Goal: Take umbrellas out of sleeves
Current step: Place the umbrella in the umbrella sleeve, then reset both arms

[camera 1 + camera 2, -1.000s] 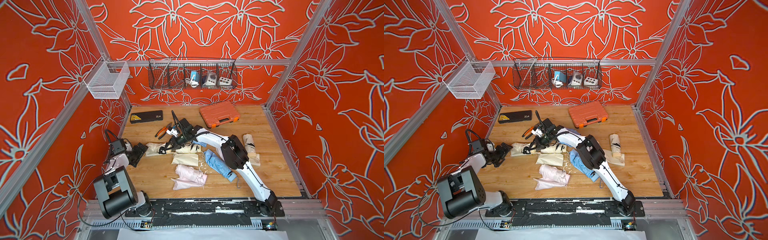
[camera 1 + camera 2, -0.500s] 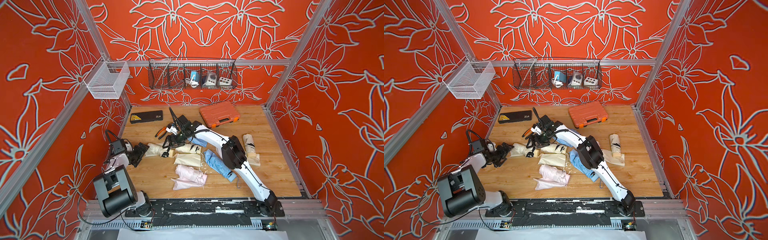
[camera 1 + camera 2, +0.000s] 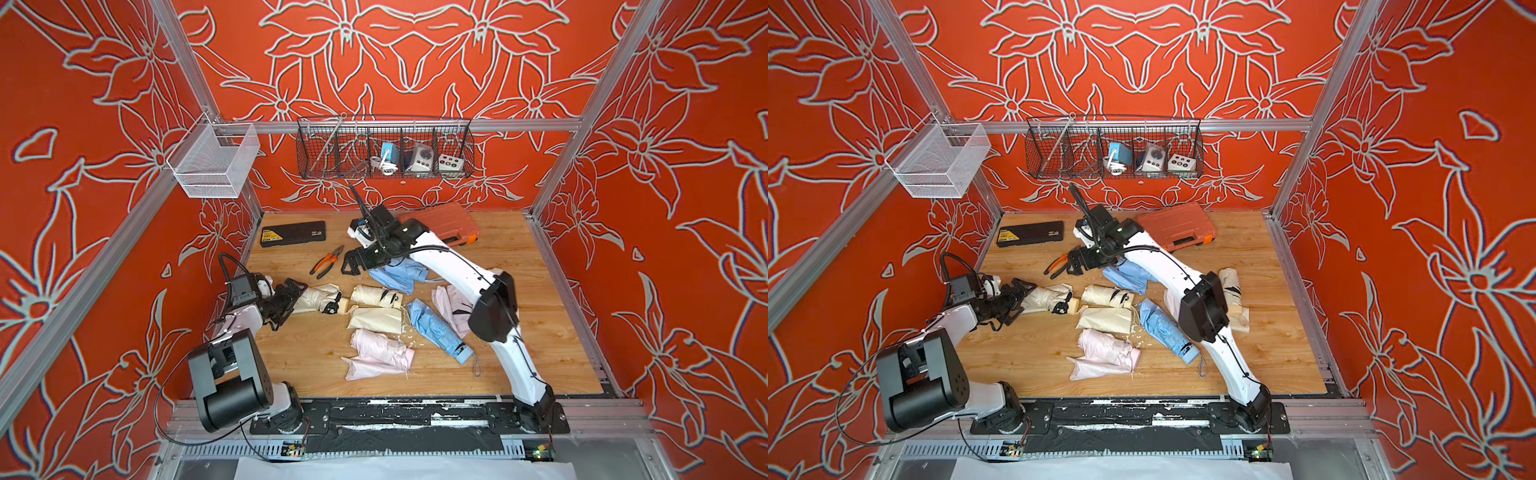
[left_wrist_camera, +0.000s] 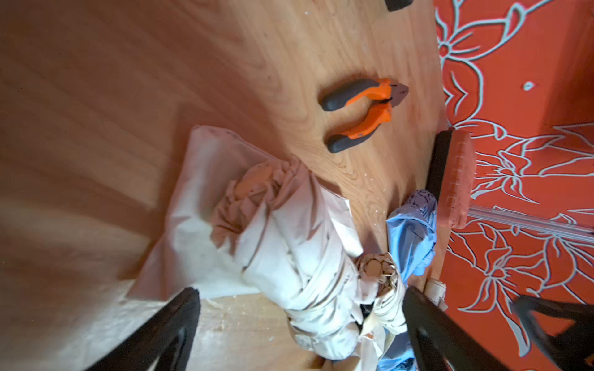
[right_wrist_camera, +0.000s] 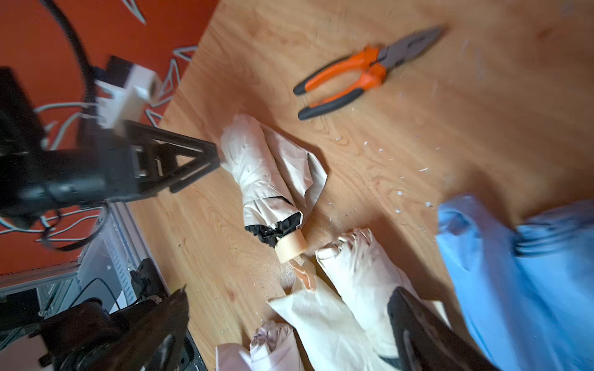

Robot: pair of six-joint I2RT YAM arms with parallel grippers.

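A cream umbrella point(image 3: 319, 297) point(image 5: 262, 180) with black strap and cream handle lies left of centre on a limp cream sleeve point(image 4: 180, 225). My left gripper point(image 3: 293, 296) point(image 4: 299, 321) is open, its fingers point(image 4: 167, 331) either side of that umbrella's point(image 4: 289, 241) far end without closing on it. My right gripper point(image 3: 353, 264) point(image 5: 286, 321) hangs open and empty above the floor near the pliers. More umbrellas lie mid-floor: cream point(image 3: 376, 296), pink point(image 3: 380, 347), blue point(image 3: 436, 328) and a crumpled blue one point(image 3: 1127, 276) under the right arm. A flat cream sleeve point(image 3: 376, 319) and a pink sleeve point(image 3: 368, 370) lie among them.
Orange-handled pliers point(image 3: 328, 259) point(image 5: 353, 74) lie just beyond the right gripper. An orange case point(image 3: 449, 224) and a black case point(image 3: 293, 232) sit at the back. A wire basket point(image 3: 384, 149) and a white mesh basket point(image 3: 214, 160) hang on the walls. Another cream umbrella point(image 3: 1231, 286) lies at the right.
My right gripper opened, let go of the cream umbrella's handle end, and pulled up and back toward the pliers. The left gripper edged right along that umbrella.
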